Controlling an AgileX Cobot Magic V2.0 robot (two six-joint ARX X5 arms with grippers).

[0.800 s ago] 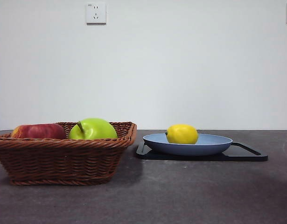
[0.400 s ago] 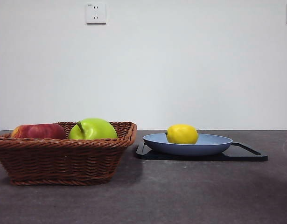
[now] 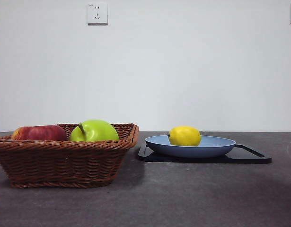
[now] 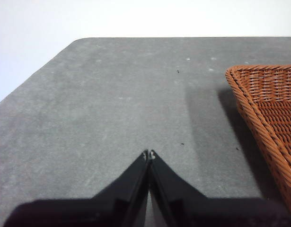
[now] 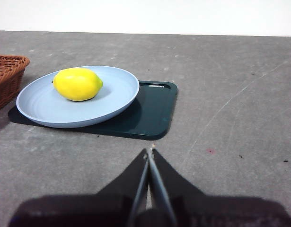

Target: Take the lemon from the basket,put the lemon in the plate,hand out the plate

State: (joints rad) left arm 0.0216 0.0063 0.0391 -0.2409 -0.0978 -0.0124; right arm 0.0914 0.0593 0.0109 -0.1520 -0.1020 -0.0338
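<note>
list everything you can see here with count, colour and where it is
basket: 1, brown wicker, on the table beside the tray
green apple: 1, green, in the basket
red apple: 1, red, in the basket
plate: 1, light blue, on the tray
lemon: 1, yellow, in the plate
tray: 1, black, on the table
wall socket: 1, white, on the wall
left gripper: 1, black, fingers shut, near the basket
right gripper: 1, black, fingers shut, near the tray

Looks like a lab or test bench, not a home. Bare white wall [image 3: 183, 71] with one socket [image 3: 97, 13]; plain dark grey table [image 3: 183, 198] under staged props.
</note>
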